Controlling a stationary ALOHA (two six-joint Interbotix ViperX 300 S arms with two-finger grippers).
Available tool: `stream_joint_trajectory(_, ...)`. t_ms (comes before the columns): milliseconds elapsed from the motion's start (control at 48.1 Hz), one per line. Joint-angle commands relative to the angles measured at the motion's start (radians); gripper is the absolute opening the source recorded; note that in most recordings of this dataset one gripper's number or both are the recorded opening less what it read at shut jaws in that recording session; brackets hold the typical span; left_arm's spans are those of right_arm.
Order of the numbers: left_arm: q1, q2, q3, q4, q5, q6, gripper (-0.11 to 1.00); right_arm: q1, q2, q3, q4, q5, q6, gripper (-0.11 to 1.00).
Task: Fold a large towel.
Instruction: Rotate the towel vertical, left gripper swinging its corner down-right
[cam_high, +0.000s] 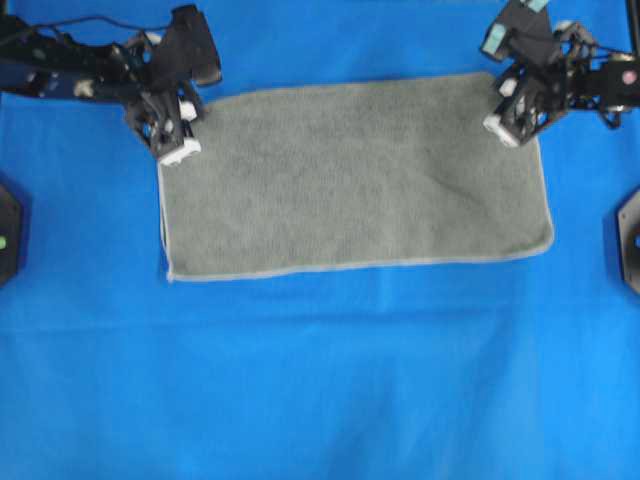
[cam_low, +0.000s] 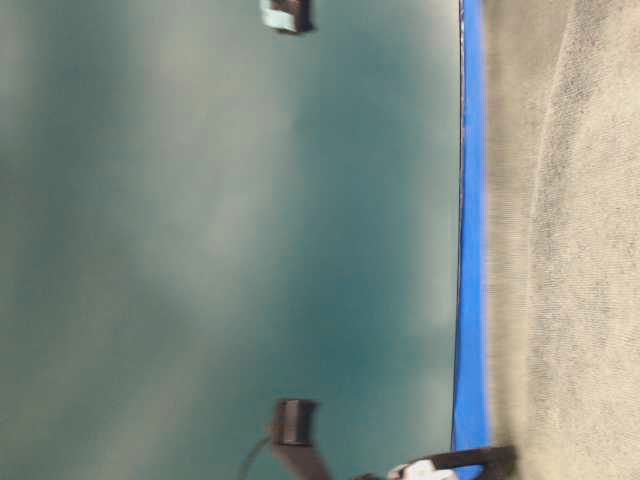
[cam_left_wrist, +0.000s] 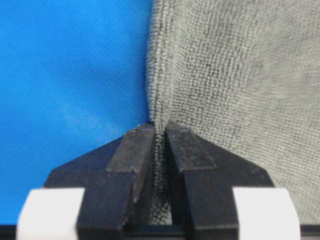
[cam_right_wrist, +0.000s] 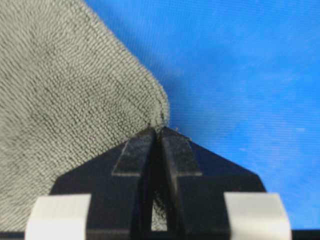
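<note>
The grey-green towel (cam_high: 350, 180) lies flat and spread out on the blue sheet (cam_high: 320, 380), long side running left to right. My left gripper (cam_high: 178, 152) is at its far left corner. In the left wrist view the gripper (cam_left_wrist: 159, 125) is shut on the towel's hemmed edge (cam_left_wrist: 235, 75), with terry cloth pinched between the fingers. My right gripper (cam_high: 500, 130) is at the far right corner. In the right wrist view that gripper (cam_right_wrist: 160, 129) is shut on the rounded corner of the towel (cam_right_wrist: 65, 100). The table-level view shows towel pile (cam_low: 570, 250) close up.
The blue sheet (cam_low: 470, 200) covers the whole table around the towel. Black fixtures sit at the left edge (cam_high: 8, 230) and the right edge (cam_high: 630, 240) of the overhead view. Both arms reach in from the far corners.
</note>
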Motion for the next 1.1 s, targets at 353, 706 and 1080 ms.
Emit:
stream_joint_trajectory(353,-0.123,-0.417,-0.112,-0.006,0.293,-0.101,0.04,0.276,-0.508,-0.081,0.107,0.324,0.000,0.02)
stream_joint_trajectory(706,-0.347,-0.492,-0.144,-0.009,0.316,-0.449,0.04,0.380,-0.578,-0.115,0.115,0.319,0.000,0.02)
stream_joint_trajectory(1080,-0.730,-0.367,-0.218,-0.008,0.021,-0.726,0.04,0.166,-0.301,-0.279,0.041,0.121,-0.003,0.02)
